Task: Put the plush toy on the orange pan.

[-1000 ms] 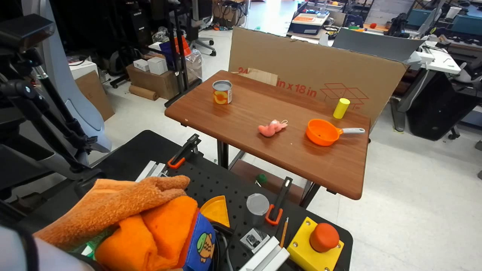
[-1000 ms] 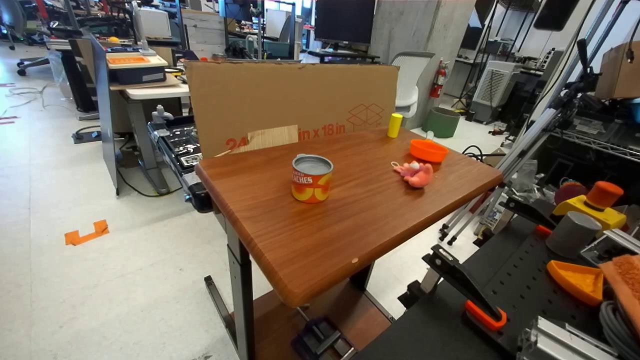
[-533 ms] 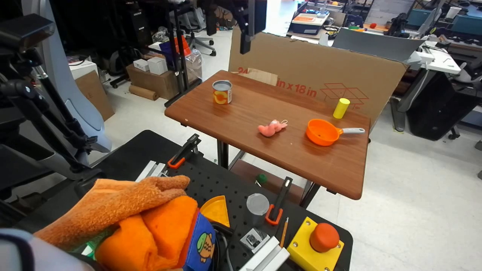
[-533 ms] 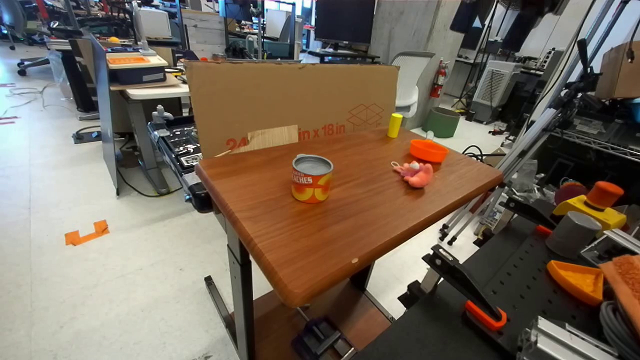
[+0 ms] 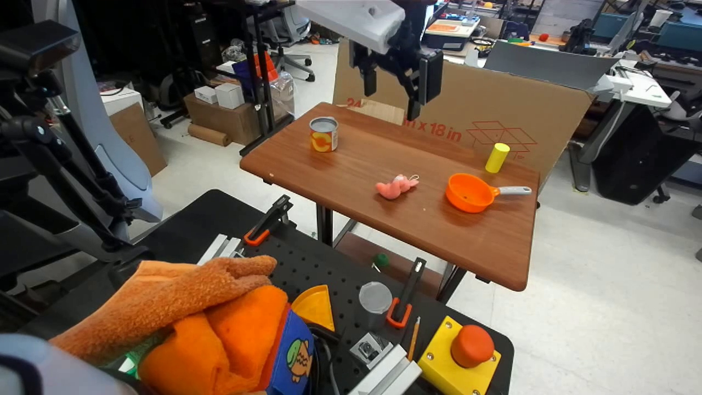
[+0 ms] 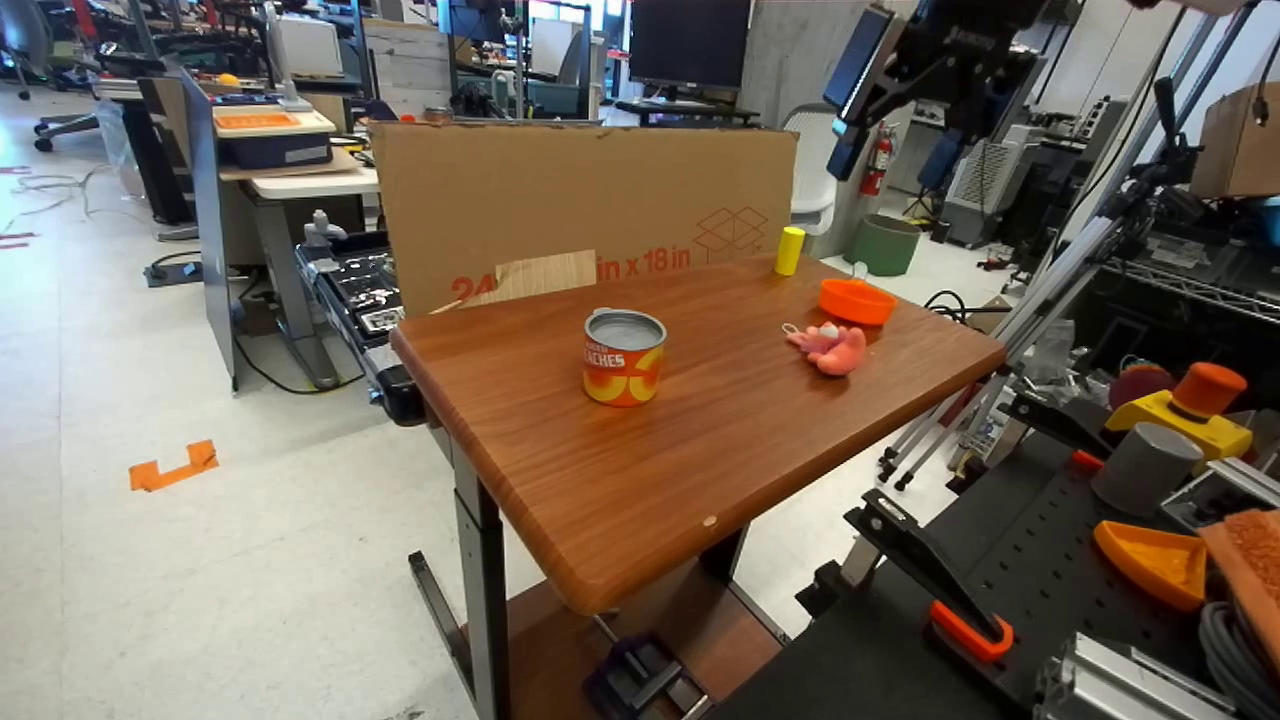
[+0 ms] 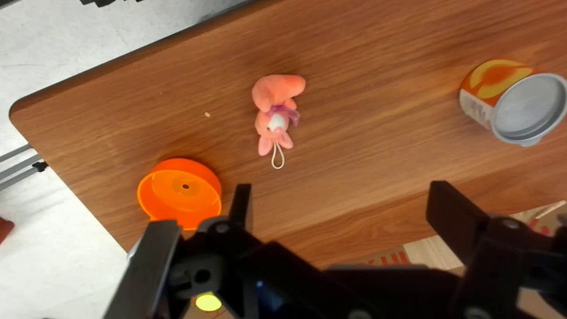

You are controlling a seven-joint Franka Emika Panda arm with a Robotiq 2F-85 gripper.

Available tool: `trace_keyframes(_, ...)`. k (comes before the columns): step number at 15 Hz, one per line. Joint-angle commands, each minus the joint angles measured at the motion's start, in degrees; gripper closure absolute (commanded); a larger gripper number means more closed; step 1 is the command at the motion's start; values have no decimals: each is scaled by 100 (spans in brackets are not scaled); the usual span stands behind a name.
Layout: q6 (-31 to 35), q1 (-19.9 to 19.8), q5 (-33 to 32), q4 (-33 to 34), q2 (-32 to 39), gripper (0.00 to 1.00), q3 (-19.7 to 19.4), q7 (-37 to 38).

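The grey handle [image 5: 514,190] of the orange pan [image 7: 179,188] sits mostly hidden behind the gripper [image 7: 340,201] in the wrist view; the top edge crops the arm [image 5: 354,22] in both exterior views. The gripper hangs above the brown table [image 7: 354,133], fingers spread wide. The plush toy [image 7: 277,95] — salmon pink, white-muzzled, purple-ribboned, with a looped cord — lies there between pan and can [image 7: 527,106], touching neither.

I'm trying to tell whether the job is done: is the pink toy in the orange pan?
No, the wrist view shows the toy lying on the table, apart from the pan.
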Motion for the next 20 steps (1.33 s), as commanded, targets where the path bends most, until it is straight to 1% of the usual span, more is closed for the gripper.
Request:
trace_keyframes(1,26,-21,-757,419,640,0,-303,616)
trace_keyframes(4,-74,143,-1427,629,1099,0,-640,1106)
trace_keyframes(7,-112,401,-2125,819,1506,0,-1013,1664)
trace_keyframes(11,-111,800,-2141,1131,1986,0,-1288,1959)
trace_keyframes(15,-178,1229,-2070,1414,2381,0,-1444,2192)
trace_keyframes(20,-526,1836,-2287,1680,2942,0,-1818,2764)
